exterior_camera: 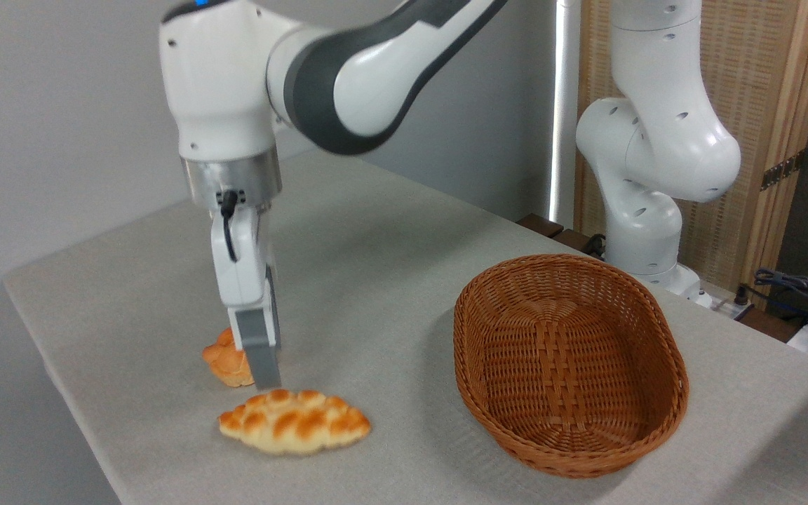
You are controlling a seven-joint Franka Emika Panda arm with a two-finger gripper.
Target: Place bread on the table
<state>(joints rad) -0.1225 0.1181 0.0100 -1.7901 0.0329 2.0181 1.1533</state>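
The bread (295, 421), a long braided golden loaf with pointed ends, lies flat on the grey-cloth table (376, 280) near its front left edge. My gripper (266, 379) hangs just above and behind the loaf's left half, clear of it and pointing straight down. I see it edge-on: the near grey finger (262, 354) covers the other one. Nothing is held, and the gripper is open.
A small round orange bun (225, 362) sits on the cloth right behind the gripper's fingers. An empty brown oval wicker basket (565, 261) stands to the right. The arm's white base (646, 231) rises at the table's back right. The table's left edge runs close to the loaf.
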